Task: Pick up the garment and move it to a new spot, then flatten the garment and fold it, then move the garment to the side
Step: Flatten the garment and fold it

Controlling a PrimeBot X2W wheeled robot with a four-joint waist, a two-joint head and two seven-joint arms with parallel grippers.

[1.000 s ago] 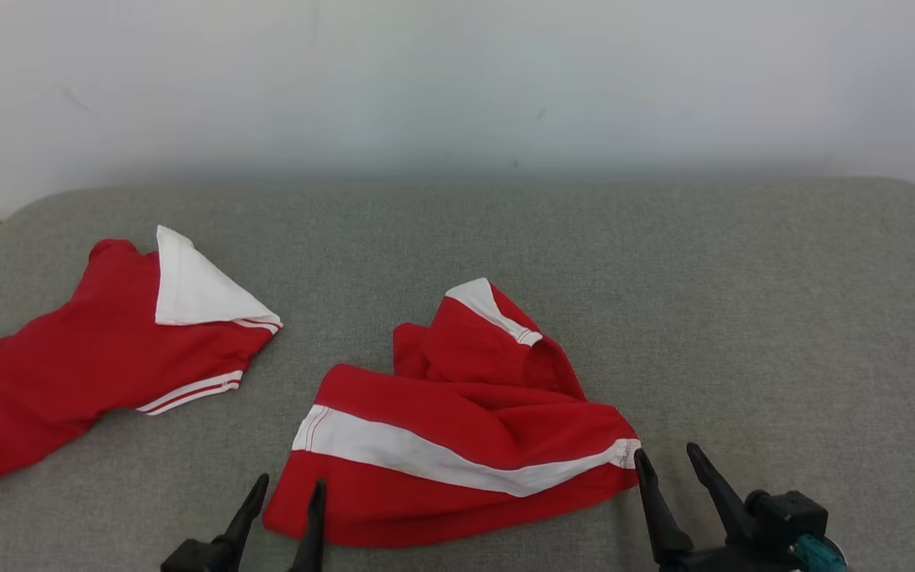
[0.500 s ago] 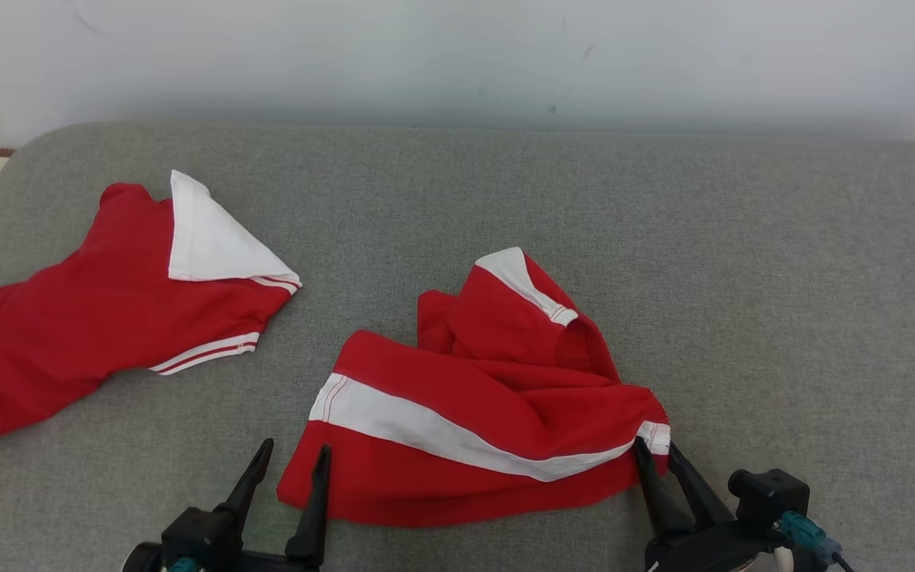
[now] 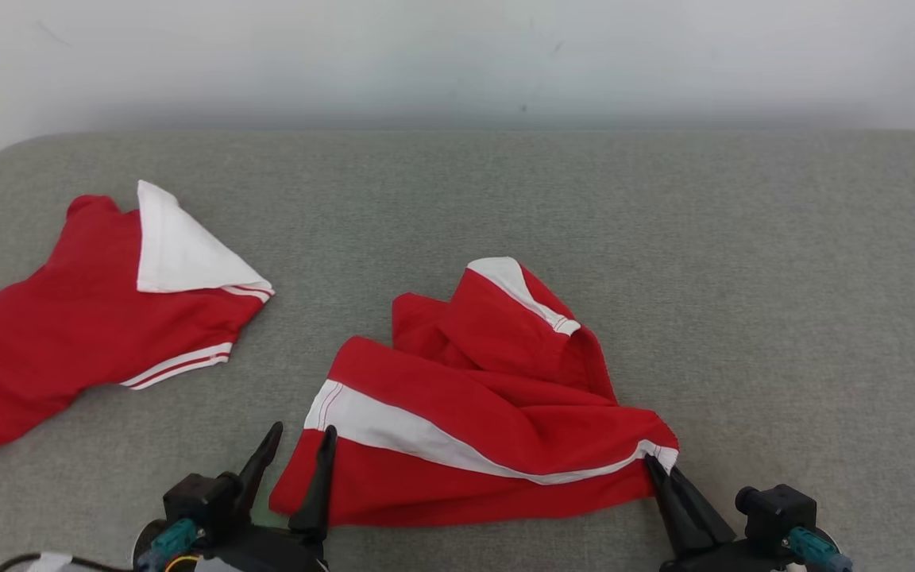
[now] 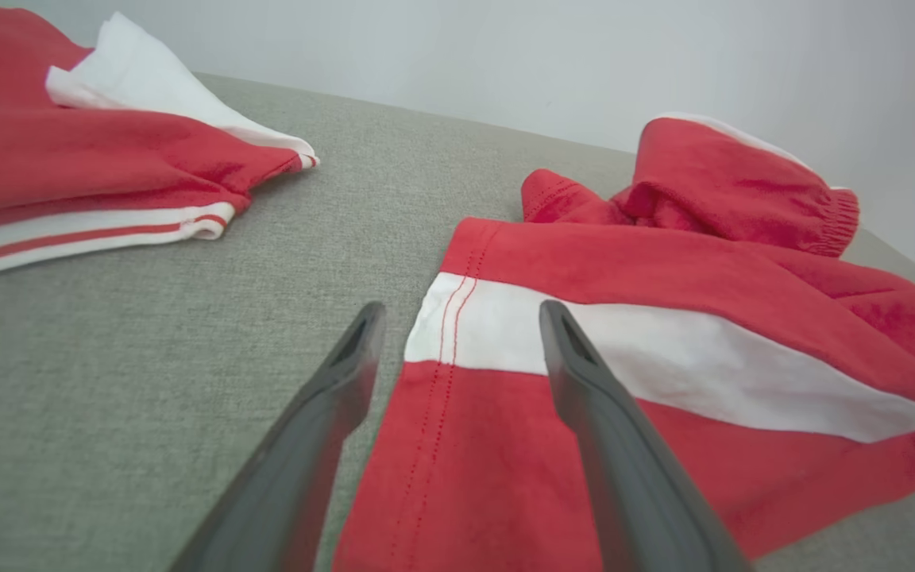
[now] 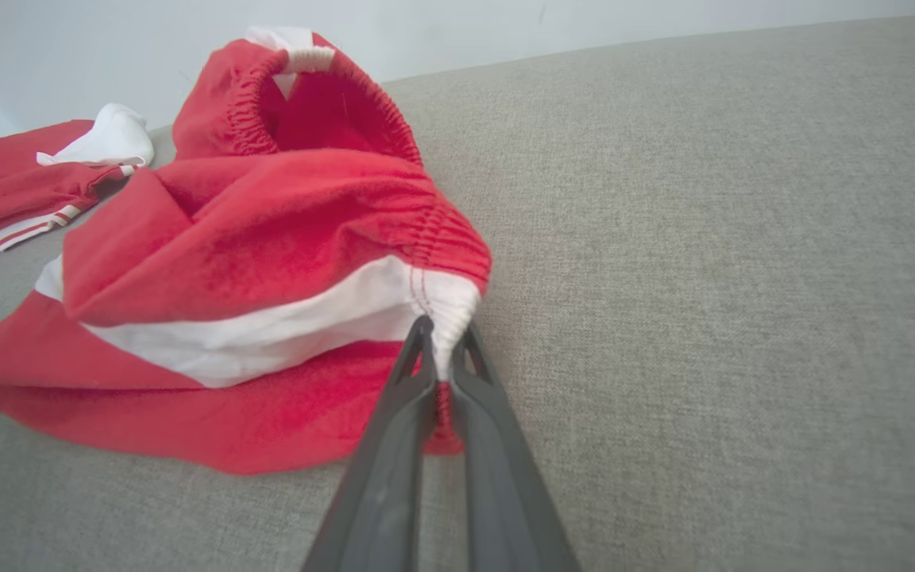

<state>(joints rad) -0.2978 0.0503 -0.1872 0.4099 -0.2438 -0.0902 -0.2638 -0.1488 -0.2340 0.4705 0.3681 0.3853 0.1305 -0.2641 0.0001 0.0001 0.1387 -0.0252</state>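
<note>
Red cloth crossed by a broad white stripe lies crumpled in front of me: the garment [image 3: 473, 413] sits on the grey fabric surface [image 3: 783, 302], close to its near edge and about the middle of my head view. Its lower part lies fairly flat, while the part behind is bunched up, and in my right wrist view a gathered elastic opening stands upright at the back of the heap.

My right pincer [image 3: 662, 466] is clenched on the garment's right-hand corner. Seen from my right wrist, the two dark fingers [image 5: 394, 429] meet on a small fold of white gathered cloth, just where the stripe ends at the elastic seam, with a sliver of red caught lower between them.

My left pincer [image 3: 303, 433] is released, its fingers spread wide at the garment's left hem. From my left wrist, one finger lies over bare grey surface and the other over the red cloth, with the stitched hem edge and the end of the white stripe between them. I cannot tell whether either finger touches the cloth.

Off to my left, well apart from the garment, a second garment [image 3: 68, 334] lies spread out, red with a white panel and striped cuffs. It runs off the edge of my head view. A pale wall [image 3: 457, 63] rises behind the surface.
</note>
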